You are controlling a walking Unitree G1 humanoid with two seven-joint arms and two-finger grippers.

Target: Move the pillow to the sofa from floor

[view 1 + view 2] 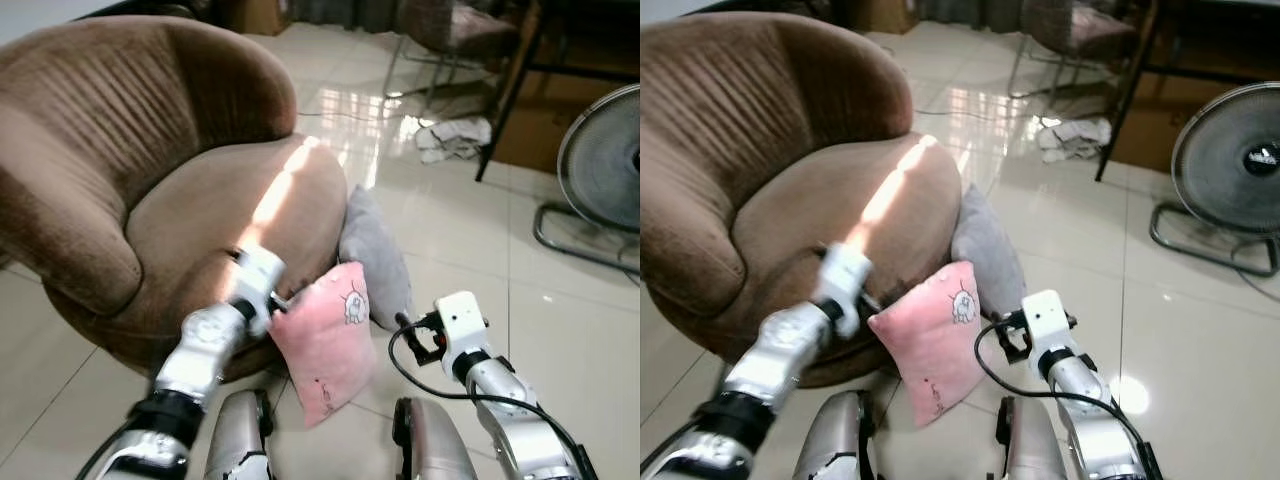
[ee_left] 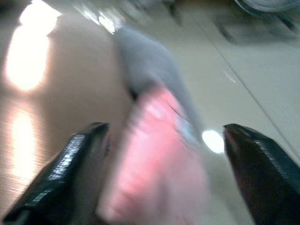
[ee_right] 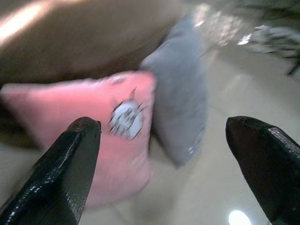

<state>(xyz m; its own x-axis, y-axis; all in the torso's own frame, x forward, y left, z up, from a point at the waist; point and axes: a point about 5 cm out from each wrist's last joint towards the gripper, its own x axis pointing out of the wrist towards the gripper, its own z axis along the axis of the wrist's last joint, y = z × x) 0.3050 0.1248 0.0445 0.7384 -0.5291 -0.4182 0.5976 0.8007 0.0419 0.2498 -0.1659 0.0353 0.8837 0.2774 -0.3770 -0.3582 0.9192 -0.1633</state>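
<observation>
Pink pillow (image 1: 325,340): square, printed with a small white cartoon figure near its upper corner, being propped on the tiled floor (image 1: 560,330) against the front of the brown sofa (image 1: 150,190). Left gripper (image 2: 161,154): fingers being held wide apart around the pillow's upper edge; contact cannot be told, the wrist view being blurred. Right gripper (image 3: 164,159): being held open just beside the pillow, apart from it. Grey pillow (image 1: 375,250): being partly hidden behind the pink one. Pedestal fan (image 1: 1235,165): being cut off at the frame edge.
</observation>
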